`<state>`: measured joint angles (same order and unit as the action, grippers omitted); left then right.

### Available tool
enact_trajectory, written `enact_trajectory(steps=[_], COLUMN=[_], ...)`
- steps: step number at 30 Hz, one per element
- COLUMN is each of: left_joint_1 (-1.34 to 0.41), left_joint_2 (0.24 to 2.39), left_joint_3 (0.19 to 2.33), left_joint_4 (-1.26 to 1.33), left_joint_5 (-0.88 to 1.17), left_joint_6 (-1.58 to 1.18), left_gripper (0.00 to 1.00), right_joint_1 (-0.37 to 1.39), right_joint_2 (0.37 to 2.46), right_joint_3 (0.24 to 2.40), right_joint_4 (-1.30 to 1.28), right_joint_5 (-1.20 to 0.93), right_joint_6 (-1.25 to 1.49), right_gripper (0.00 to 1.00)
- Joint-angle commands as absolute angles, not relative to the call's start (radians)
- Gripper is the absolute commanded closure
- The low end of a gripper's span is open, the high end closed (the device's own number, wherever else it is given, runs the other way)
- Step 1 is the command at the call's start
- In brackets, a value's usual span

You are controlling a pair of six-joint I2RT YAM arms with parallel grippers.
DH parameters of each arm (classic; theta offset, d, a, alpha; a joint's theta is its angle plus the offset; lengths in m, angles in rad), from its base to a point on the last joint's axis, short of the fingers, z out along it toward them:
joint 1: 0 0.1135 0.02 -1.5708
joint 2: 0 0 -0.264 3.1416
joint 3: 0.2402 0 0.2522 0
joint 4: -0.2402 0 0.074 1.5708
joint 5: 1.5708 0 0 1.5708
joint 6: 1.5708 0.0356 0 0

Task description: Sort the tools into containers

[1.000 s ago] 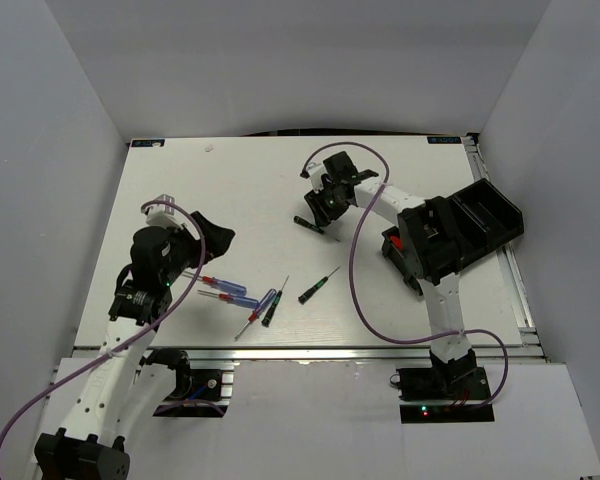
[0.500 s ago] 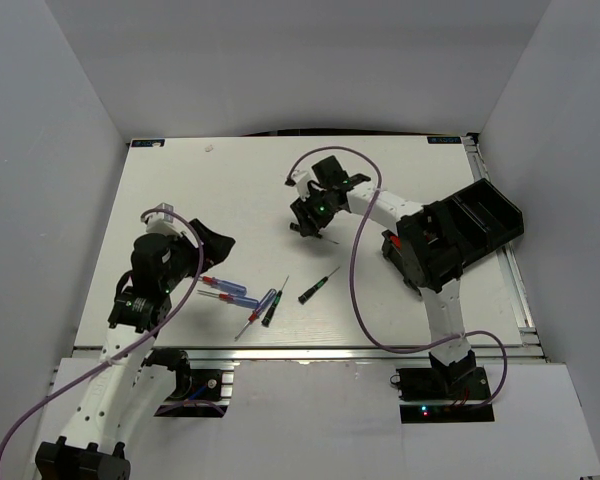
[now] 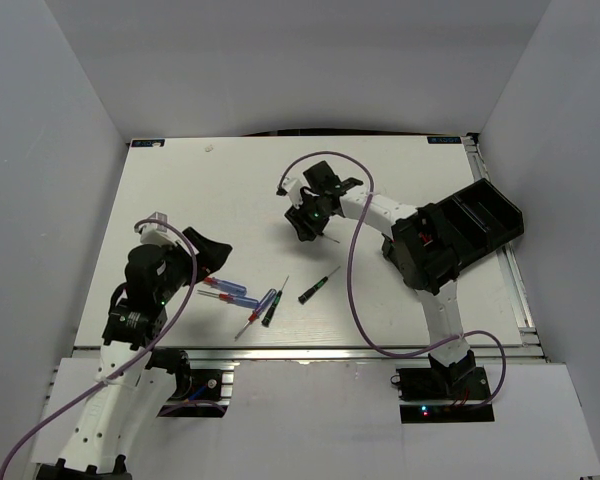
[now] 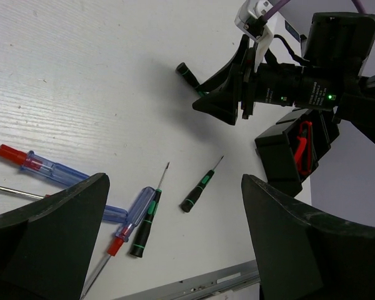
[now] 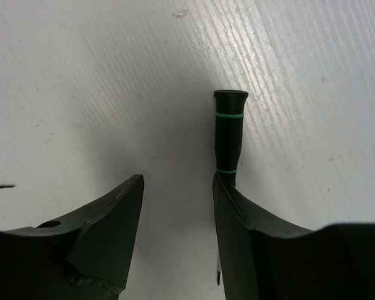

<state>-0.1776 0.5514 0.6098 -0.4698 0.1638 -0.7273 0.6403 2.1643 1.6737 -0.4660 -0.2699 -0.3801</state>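
My right fingers [image 5: 244, 231] hang parted and empty above the surface [image 5: 81, 75], with the black-green screwdriver [image 5: 229, 134] lying off-centre at one o'clock, so I should shift toward three o'clock to straddle its handle before clenching.

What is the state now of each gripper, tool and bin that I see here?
Left gripper: jaws open, empty.
Right gripper: jaws open, nothing held.
Green-ringed screwdriver: flat on table, beside those jaws, not gripped.
Other screwdrivers: flat on table, unsorted.
Red knife: inside a black bin.
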Motion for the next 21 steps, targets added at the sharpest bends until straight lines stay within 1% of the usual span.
enact_trajectory(steps=[1,5,10,16,21], left_joint_1=[-0.17,-0.17,-0.17,-0.17,-0.17], left_joint_2=[0.535,0.538,0.558,0.565,0.555], left_joint_3=[0.595,0.595,0.594,0.601,0.595], left_joint_4=[-0.491,-0.491,-0.491,-0.499,-0.511], left_joint_5=[0.146,0.146,0.155,0.164,0.167], left_joint_6=[-0.741,-0.739,-0.738,-0.732,-0.744], left_gripper=[0.02,0.02,0.02,0.02,0.02], right_joint_1=[0.637,0.637,0.637,0.635,0.627], right_joint_2=[2.132,2.138,2.212,2.263,2.292], right_joint_3=[1.697,1.713,1.772,1.804,1.822], right_joint_4=[-0.436,-0.433,-0.474,-0.474,-0.502], right_joint_5=[-0.259,-0.201,-0.163,-0.149,-0.16], right_joint_6=[-0.458,-0.532,-0.56,-0.571,-0.584], right_gripper=[0.45,0.38,0.36,0.38,0.43])
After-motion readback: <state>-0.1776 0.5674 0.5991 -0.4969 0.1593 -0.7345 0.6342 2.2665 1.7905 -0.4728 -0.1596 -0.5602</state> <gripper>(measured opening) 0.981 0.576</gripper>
